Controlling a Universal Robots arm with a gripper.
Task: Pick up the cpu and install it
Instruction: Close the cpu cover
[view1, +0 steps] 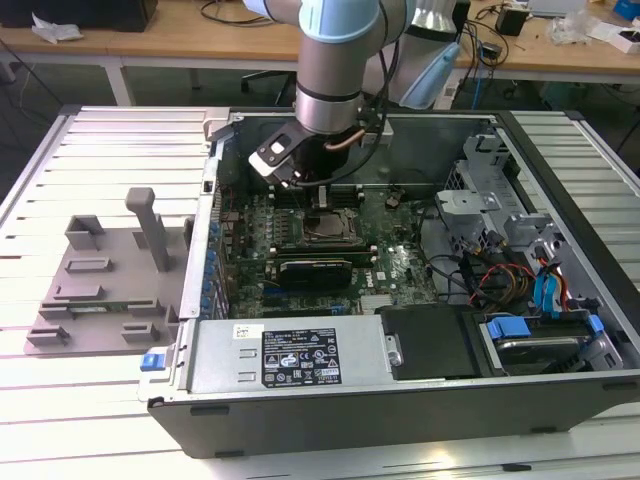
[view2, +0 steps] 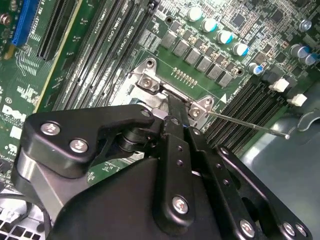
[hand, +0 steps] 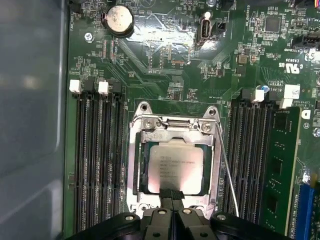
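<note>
Chip (hand: 175, 167) lies flat in socket (hand: 134, 165); claw (hand: 172, 193) pressed together, tips at chip edge; in exterior view, tray (view1: 95, 290) at nine o'clock of case (view1: 400, 395).

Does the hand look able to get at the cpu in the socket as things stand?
Probably yes. The hand hangs directly over the cpu, shut, with its tip at the chip's edge. The cpu's metal top lies bare; the metal frame rings it without covering it, and nothing stands between them.
</note>
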